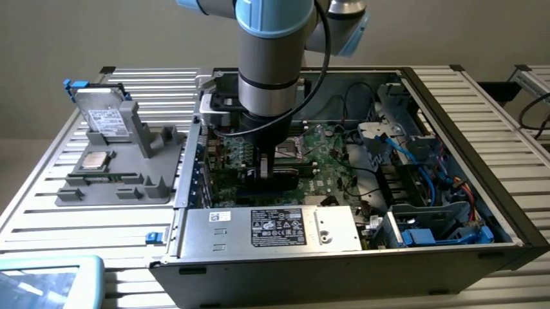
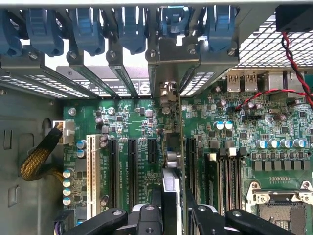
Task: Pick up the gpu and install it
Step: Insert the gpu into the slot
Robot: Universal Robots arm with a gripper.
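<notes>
Slatted counter [image 1: 51,219], open computer case [image 1: 516,225] on it. My hand [image 2: 171,215] is part-closed, pinching the gpu [image 2: 172,147] edge-on. The card stands upright between my fingertips over the motherboard [image 2: 122,117]. Its long axis runs parallel to the motherboard's black slots [image 2: 131,166]. Seated or not, I cannot tell. My arm [image 1: 270,64] points straight down at the motherboard.

gpu [image 2: 172,144]: 1 | computer case [image 1: 344,277]: 1 | hard drive [image 1: 107,119]: 1 | blue slot latches [image 2: 88,29]: about 6
</notes>
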